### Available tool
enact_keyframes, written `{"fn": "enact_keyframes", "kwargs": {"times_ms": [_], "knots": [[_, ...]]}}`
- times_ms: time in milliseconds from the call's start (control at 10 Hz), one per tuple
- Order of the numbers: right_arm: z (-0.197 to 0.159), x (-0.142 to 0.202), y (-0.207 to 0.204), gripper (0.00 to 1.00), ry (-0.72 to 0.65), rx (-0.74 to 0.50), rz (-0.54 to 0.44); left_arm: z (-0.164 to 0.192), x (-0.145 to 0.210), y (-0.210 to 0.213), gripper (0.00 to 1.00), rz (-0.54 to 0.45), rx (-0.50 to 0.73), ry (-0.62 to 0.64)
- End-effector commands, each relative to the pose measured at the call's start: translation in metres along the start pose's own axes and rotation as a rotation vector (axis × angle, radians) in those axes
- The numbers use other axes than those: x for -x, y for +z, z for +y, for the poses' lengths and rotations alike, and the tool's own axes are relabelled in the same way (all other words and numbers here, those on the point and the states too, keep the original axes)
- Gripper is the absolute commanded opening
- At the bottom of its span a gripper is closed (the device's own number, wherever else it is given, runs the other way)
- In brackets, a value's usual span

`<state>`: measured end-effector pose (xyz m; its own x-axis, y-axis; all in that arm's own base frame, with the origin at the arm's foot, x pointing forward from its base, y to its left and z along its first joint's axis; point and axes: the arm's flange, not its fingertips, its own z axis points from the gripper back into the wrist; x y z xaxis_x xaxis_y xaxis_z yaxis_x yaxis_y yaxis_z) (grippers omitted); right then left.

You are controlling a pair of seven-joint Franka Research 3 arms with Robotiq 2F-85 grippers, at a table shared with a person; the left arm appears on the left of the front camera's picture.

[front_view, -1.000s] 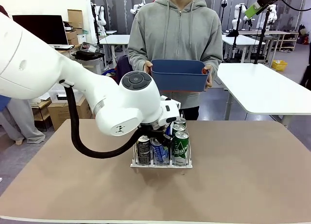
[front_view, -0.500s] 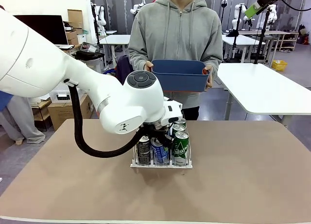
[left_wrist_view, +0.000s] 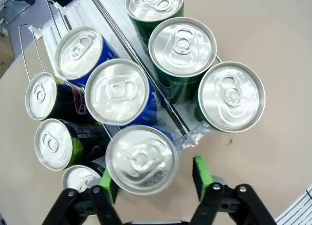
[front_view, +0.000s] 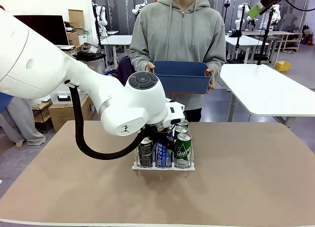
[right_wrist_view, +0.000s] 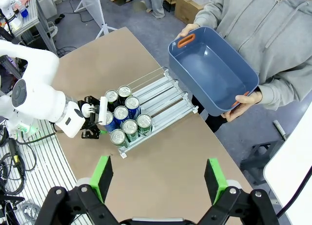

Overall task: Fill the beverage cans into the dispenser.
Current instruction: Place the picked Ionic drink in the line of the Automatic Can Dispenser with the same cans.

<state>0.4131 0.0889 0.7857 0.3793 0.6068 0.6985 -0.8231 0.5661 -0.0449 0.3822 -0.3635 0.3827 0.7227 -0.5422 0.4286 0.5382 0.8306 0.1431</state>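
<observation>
Lower centre of left wrist view: left gripper (left_wrist_view: 155,178) fingers spread, green pads flanking blue can (left_wrist_view: 141,159), apparently clear of it. Can sits at dispenser (left_wrist_view: 187,134) front, middle lane; eight other cans behind and alongside. Risk: retreating finger clips can, tips it. Right wrist view: right gripper (right_wrist_view: 158,178) open, empty; person holds empty blue tub (right_wrist_view: 214,71).
</observation>
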Motion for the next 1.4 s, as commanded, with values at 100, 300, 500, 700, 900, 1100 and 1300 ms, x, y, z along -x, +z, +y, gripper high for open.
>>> {"fn": "enact_keyframes", "kwargs": {"times_ms": [100, 300, 500, 700, 900, 1100, 1300], "knots": [[0.002, 0.002, 0.0, 1.0, 0.006, -0.004, 0.004, 0.002, 0.009, 0.025, 1.0, -0.069, -0.041, 0.007], [0.002, 0.002, 0.0, 1.0, 0.006, -0.004, 0.004, 0.002, 0.014, 0.048, 1.0, -0.137, -0.05, 0.009], [0.002, 0.002, 0.0, 1.0, 0.006, -0.004, 0.004, -0.004, 0.022, 0.065, 1.0, -0.174, -0.041, 0.013], [0.002, 0.002, 0.0, 1.0, 0.006, -0.004, 0.004, -0.005, 0.027, 0.078, 1.0, -0.217, -0.034, 0.017], [0.002, 0.002, 0.0, 1.0, 0.006, -0.004, 0.004, -0.003, 0.017, 0.074, 1.0, -0.194, -0.054, -0.012], [0.002, 0.002, 0.0, 1.0, 0.006, -0.004, 0.004, -0.003, 0.017, 0.074, 1.0, -0.194, -0.054, -0.012], [0.002, 0.002, 0.0, 1.0, 0.006, -0.004, 0.004, -0.003, 0.017, 0.074, 1.0, -0.194, -0.054, -0.012]]}}
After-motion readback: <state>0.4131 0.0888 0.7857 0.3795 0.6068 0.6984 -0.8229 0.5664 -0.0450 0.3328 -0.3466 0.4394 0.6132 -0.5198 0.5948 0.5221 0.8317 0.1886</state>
